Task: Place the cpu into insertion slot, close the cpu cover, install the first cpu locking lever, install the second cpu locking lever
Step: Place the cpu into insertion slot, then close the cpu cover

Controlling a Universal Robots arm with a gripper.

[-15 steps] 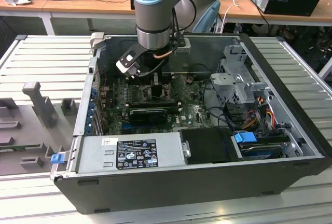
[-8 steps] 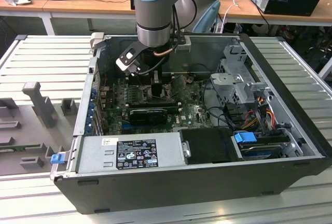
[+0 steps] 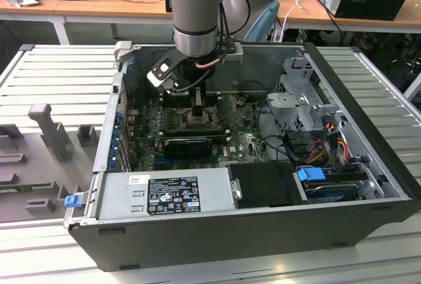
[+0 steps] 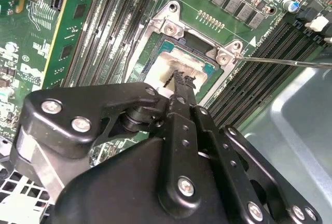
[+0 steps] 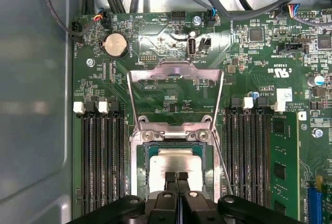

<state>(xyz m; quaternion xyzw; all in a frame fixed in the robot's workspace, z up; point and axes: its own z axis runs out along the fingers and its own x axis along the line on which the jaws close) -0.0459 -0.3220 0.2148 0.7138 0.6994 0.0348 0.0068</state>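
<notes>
The cpu (image 5: 176, 159) lies flat in the insertion slot (image 5: 141, 167), its dull silver face up; in the second wrist view the cpu (image 4: 167, 60) sits inside the slot's silvery rim (image 4: 167, 27). My gripper (image 5: 176, 175) is shut, fingertips together, right over the cpu's near edge; I cannot tell whether they touch it. In the second wrist view the gripper (image 4: 180, 77) hides part of the chip. The cpu cover (image 5: 176, 72) stands swung open beyond the slot. Two thin locking levers (image 5: 222, 156) (image 5: 133, 99) stick up unlatched at the sides. The exterior view shows the gripper (image 3: 197, 112) low inside the case.
Long black memory slots (image 5: 101, 156) (image 5: 246, 151) flank the socket. A coin battery (image 5: 116, 44) and cables (image 5: 218, 6) lie beyond the cover. The case wall (image 3: 368, 87), drive cage (image 3: 299, 100) and power supply (image 3: 168, 193) hem the board in.
</notes>
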